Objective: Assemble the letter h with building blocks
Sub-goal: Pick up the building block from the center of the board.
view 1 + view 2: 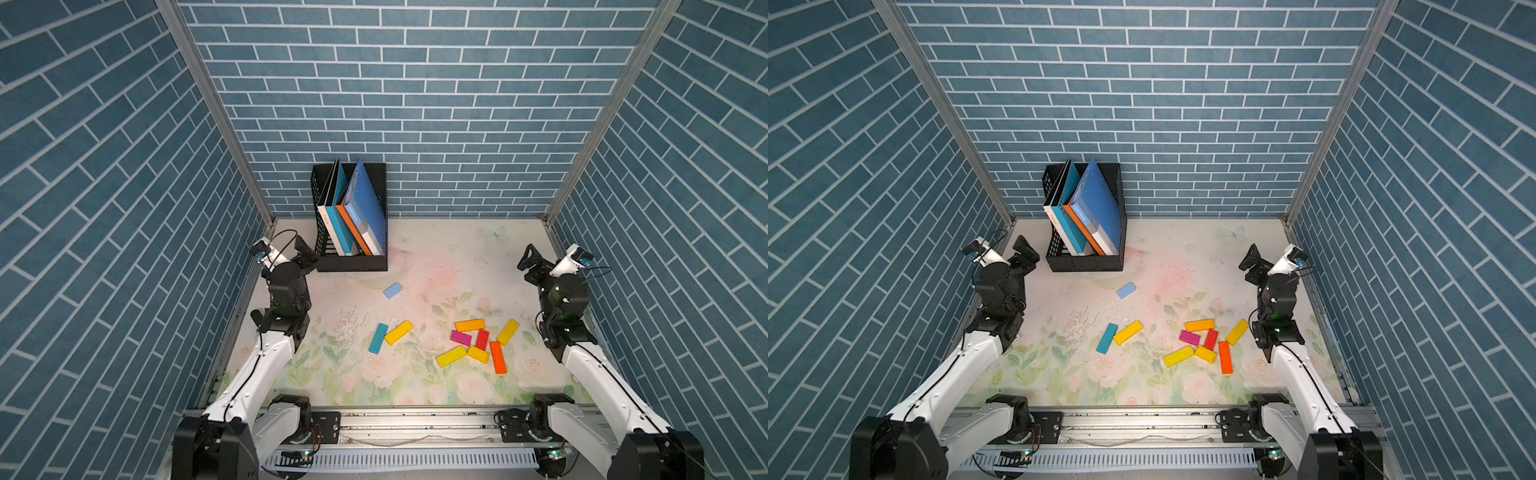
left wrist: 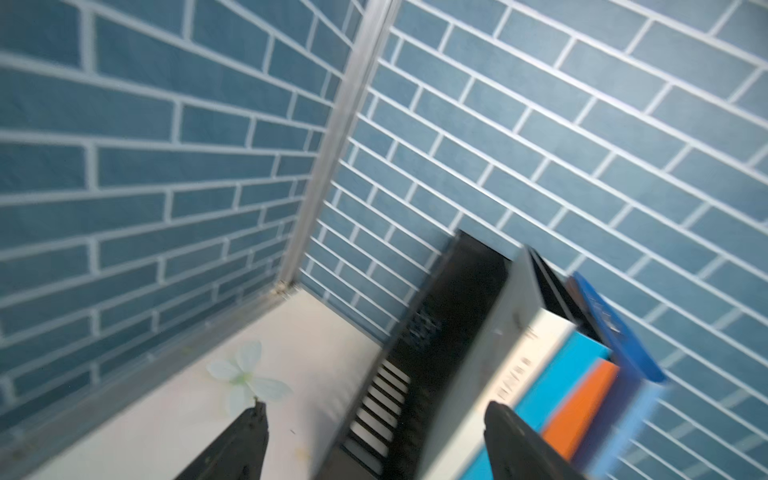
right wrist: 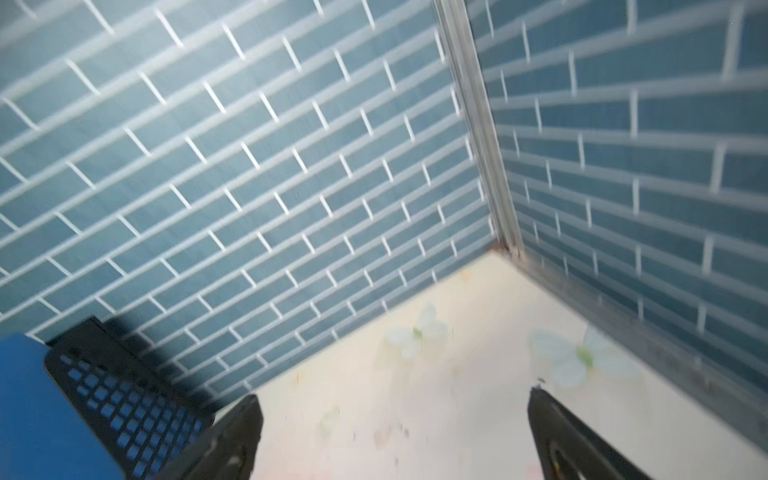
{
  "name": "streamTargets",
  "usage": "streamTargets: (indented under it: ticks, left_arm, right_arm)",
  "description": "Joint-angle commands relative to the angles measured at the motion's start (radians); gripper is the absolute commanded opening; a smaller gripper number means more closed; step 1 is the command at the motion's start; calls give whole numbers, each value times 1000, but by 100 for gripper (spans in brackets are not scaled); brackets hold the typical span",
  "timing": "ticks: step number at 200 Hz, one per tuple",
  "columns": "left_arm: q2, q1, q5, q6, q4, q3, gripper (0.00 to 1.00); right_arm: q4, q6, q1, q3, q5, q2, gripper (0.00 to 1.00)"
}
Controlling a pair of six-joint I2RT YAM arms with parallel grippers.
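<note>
Ten building blocks lie loose on the worktop, no h begun. Left hand and right hand hang spread, empty, clear of them.

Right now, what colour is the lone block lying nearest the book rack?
The lone block is light blue, clearest in a top view.

Both top views looked steeply down over the whole floral-printed tabletop, while each wrist camera faced a back corner, sharing the black perforated plastic file rack.
</note>
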State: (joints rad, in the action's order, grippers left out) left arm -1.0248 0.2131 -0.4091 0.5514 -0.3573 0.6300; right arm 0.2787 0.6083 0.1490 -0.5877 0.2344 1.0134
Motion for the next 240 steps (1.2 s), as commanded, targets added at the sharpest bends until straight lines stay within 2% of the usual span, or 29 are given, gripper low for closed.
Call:
streamTargets:
  ticks: [1,16,30,48,58,78,94,122,163,210,240]
  left_arm:
    - [-61,223,53,101,338,5,86]
    - [-121,366,80,102,393,7,86]
    - [-180,431,135,120,412,-6,85]
    - [-255,489,170,99,407,-19,83]
    - [-307,509,180,77,431,0,82]
    - [-409,531,190,51,486,67,80]
    - [-463,533,207,24,495,108,79]
    - [-539,535,198,10,566,161,74]
    - [-537,536,175,41,621,119,72]
    - [-523,582,256,63,633,73,70]
    - [-549,590,284,99,643,53,64]
  right_arm:
    - [-549,280,154,-174,116,102,99]
    - [-606,245,271,-221,181,111,100]
    - [-591,277,328,-166,244,58,99]
    - [-498,229,325,-100,69,-30,99]
    - [-562,253,328,-127,31,-6,98]
    - [-692,247,361,-204,-2,106,79]
    - [-772,252,415,-254,27,150,74]
    - [-850,258,463,-320,13,182,72]
    - [-885,252,484,-362,0,189,66]
    - [-882,263,485,-357,-14,176,64]
    - [-888,254,485,-361,-9,177,63]
